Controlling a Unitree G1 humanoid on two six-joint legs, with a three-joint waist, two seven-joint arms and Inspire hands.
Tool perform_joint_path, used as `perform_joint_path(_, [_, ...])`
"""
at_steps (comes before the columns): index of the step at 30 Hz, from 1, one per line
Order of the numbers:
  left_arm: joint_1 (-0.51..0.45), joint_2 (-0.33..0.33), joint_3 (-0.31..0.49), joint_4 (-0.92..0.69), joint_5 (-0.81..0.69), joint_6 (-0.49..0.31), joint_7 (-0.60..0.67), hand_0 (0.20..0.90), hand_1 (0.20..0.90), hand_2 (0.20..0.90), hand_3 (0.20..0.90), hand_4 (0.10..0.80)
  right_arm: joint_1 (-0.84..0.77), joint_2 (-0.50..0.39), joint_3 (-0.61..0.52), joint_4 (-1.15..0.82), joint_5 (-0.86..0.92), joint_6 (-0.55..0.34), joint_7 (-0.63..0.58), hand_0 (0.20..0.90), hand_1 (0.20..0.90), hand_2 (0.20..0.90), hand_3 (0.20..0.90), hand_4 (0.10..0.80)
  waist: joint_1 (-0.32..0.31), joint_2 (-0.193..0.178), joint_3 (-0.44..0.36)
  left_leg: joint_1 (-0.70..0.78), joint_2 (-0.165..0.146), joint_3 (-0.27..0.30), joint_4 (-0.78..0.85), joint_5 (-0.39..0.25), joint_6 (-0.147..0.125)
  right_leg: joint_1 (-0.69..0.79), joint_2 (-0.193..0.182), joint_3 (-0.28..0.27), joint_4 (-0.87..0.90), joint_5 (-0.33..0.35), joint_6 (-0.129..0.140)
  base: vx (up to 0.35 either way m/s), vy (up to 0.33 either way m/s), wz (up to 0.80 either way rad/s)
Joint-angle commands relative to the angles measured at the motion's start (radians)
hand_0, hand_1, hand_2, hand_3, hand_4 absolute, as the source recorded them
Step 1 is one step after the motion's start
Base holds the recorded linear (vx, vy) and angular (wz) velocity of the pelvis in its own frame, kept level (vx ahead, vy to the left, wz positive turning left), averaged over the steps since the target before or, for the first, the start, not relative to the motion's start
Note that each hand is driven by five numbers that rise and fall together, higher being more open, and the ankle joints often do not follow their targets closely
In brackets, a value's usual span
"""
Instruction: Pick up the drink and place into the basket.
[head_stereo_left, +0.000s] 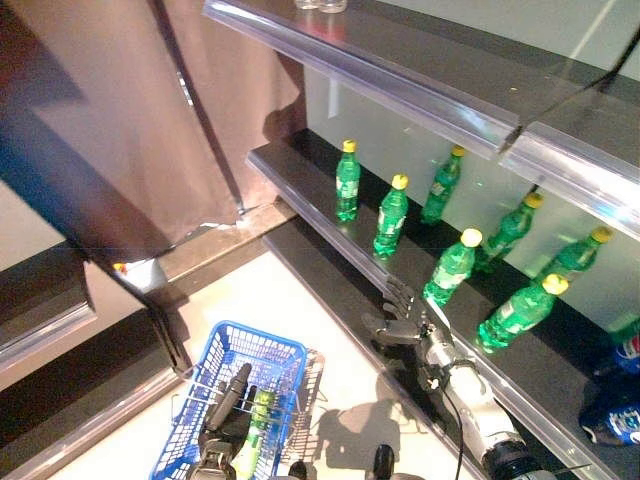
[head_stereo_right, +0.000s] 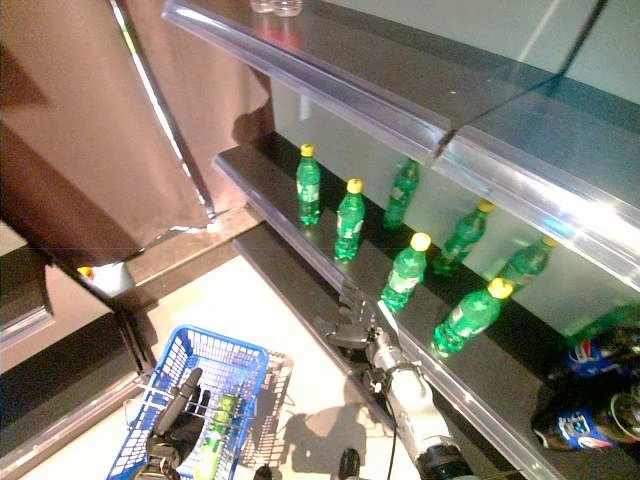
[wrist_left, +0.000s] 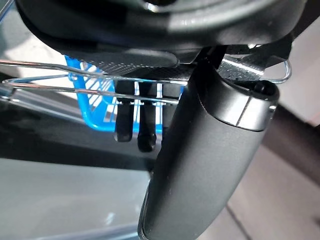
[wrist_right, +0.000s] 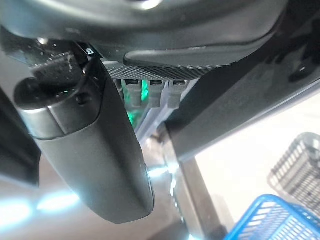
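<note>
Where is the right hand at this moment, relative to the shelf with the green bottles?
In the left eye view, the right hand is at the front edge of the shelf, on the robot's right, just before the nearest green bottle, fingers straight, holding nothing.

dark shelves (head_stereo_left: 330, 225), brown curtain (head_stereo_left: 150, 110), pale floor (head_stereo_left: 290, 310)

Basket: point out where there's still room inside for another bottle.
The blue basket holds one green bottle beside the left robot hand. Its far end toward the rim is bare. The near end is crowded by robot hand and bottle. The right robot hand is at the shelf edge.
</note>
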Motion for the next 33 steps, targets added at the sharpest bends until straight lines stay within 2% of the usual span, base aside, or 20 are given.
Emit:
perform_joint_path(1, [-0.128, 0.074, 0.034, -0.178, 0.013, -0.055, -0.138, 0.300, 0.300, 0.300, 0.200, 0.100, -0.032, -0.016, -0.029, -0.121, 0.044, -0.119, 0.055, 0.900, 0.900, 0.900, 0.900, 0.800, -0.027, -0.018, -0.060, -0.042, -0.106, 0.024, 0.065, -0.051, 0.085, 0.060, -0.015, 0.060, 0.015, -0.050, 0.017, -0.038, 0.055, -0.35])
perform_joint_path(13, [-0.170, 0.082, 0.006, -0.152, 0.010, -0.060, -0.178, 0.300, 0.300, 0.300, 0.200, 0.100, 0.023, -0.007, -0.038, -0.163, 0.052, -0.109, 0.079, 0.900, 0.900, 0.900, 0.900, 0.800, -0.099, -0.029, -0.034, -0.073, -0.125, 0.088, 0.141, -0.086, 0.102, 0.000, -0.020, 0.150, 0.059, -0.025, 0.039, -0.051, 0.058, -0.32])
perform_joint_path(22, [-0.196, 0.073, -0.010, -0.137, 0.011, -0.061, -0.189, 0.300, 0.300, 0.300, 0.200, 0.100, 0.068, -0.005, -0.075, -0.210, 0.076, -0.117, 0.053, 0.900, 0.900, 0.900, 0.900, 0.800, -0.151, -0.032, -0.028, -0.078, -0.130, 0.128, 0.158, -0.100, 0.113, -0.039, -0.012, 0.208, 0.087, -0.013, 0.049, -0.024, 0.061, -0.28])
perform_joint_path(33, [-0.201, 0.067, 0.004, -0.141, -0.005, -0.077, -0.162, 0.300, 0.300, 0.300, 0.200, 0.100, 0.081, 0.003, -0.132, -0.239, 0.099, -0.137, -0.004, 0.900, 0.900, 0.900, 0.900, 0.800, -0.159, -0.036, -0.042, -0.077, -0.130, 0.133, 0.157, -0.106, 0.118, -0.048, -0.008, 0.223, 0.093, -0.015, 0.048, 0.017, 0.016, -0.06])
